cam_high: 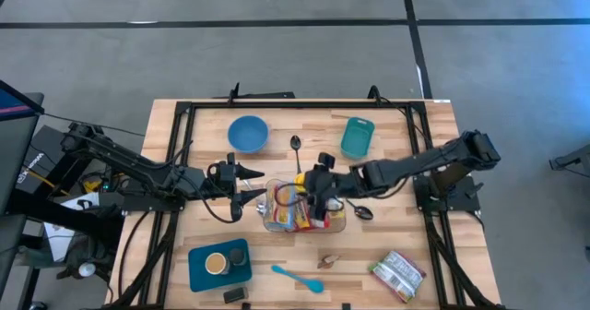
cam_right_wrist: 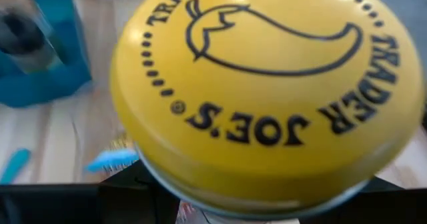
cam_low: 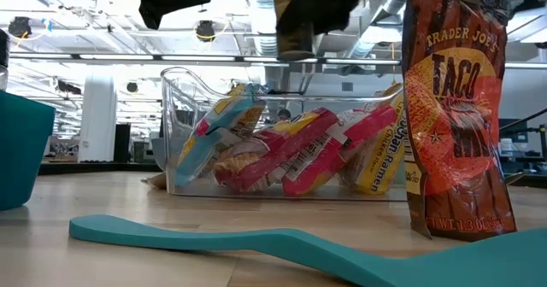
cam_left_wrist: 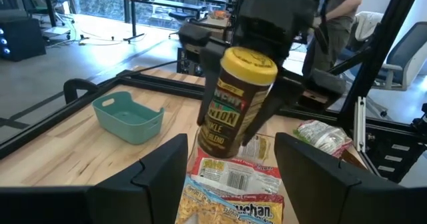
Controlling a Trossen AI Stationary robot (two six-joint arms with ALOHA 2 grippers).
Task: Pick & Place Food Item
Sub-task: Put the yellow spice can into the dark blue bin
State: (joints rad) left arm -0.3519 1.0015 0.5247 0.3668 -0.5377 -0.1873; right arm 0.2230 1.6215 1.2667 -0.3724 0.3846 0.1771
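Wooden slatted table (cam_high: 396, 241) under a black frame, on grey floor; open workshop with ceiling ducts beyond in the low view.

Clear plastic bin (cam_low: 184, 125) at table centre, packed with soft ramen packets (cam_low: 295, 163). Light, crinkly, forgiving of contact.

Right arm reaching in from its side, right gripper (cam_high: 323, 192) above the bin, clamped on a seasoning jar (cam_left_wrist: 235, 101): yellow lid (cam_right_wrist: 267, 84), dark label, held tilted in mid-air over the packets, not touching them. Grip taken on the body beneath the lid.

Handling judgement: rigid, smooth-sided, probably glass, so moderately heavy for its size, slippery and breakable if dropped. Best hold across the cylindrical body near the lid, where the fingers sit now; a low, gentle release onto the cushioning packets advised.

Left gripper (cam_high: 247, 183) just beside the bin's left end, fingers spread apart, holding nothing.

Taco seasoning pouch (cam_low: 457, 116) standing upright near the low camera; teal spatula (cam_low: 256, 240) lying flat before the bin; small teal basket (cam_left_wrist: 129, 116) well apart from the bin.
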